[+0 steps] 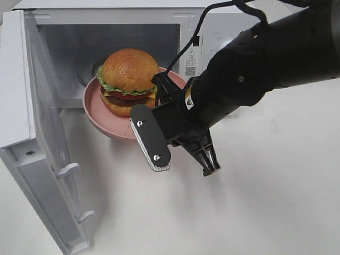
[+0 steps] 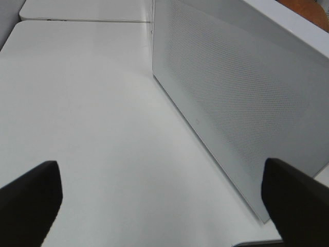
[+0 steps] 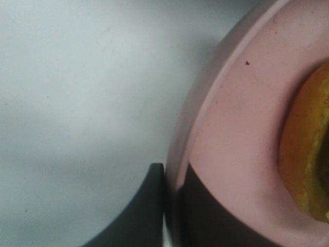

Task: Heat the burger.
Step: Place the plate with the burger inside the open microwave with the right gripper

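The task is judged to be roughly at its midpoint. The microwave is seen with its door swung fully open, and the burger is carried on a pink plate that lies across the mouth of the cavity, its far half inside and its near half out over the table. The right gripper is closed narrowly on the plate's rim, one finger outside the rim and one inside, so the burger lies just beyond its fingertips and the cavity directly ahead of them. The left gripper is held wide apart with nothing between the fingers; only bare table is seen ahead of it, with a perforated white panel close on one side, and which part of the oven this is cannot be told. Left to be done, it is judged: the plate pushed fully in, the rim released, the door shut and the heating started. On the front panel beyond the right gripper a warning-triangle sticker and a QR code are made out; the small print beside them cannot be read, and no brand name is visible.
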Controlling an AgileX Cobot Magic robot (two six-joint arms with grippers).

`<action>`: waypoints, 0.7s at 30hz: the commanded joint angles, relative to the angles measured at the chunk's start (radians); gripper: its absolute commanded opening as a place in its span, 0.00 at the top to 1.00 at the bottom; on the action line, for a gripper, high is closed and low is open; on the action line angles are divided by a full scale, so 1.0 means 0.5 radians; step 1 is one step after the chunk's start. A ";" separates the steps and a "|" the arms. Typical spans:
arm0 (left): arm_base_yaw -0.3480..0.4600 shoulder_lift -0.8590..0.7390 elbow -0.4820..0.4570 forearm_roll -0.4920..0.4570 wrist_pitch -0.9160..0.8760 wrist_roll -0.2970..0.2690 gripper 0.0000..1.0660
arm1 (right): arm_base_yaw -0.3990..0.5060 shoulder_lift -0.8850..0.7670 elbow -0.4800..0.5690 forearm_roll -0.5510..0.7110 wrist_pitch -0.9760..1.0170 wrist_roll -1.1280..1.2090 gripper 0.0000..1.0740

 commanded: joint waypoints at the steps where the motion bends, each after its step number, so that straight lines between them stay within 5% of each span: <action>1: -0.012 -0.030 0.004 0.002 -0.030 -0.014 0.08 | 0.006 0.040 -0.116 -0.018 -0.094 0.122 1.00; 21: -0.012 -0.030 0.004 0.002 -0.030 -0.014 0.08 | 0.006 0.312 -0.528 -0.278 0.058 0.510 1.00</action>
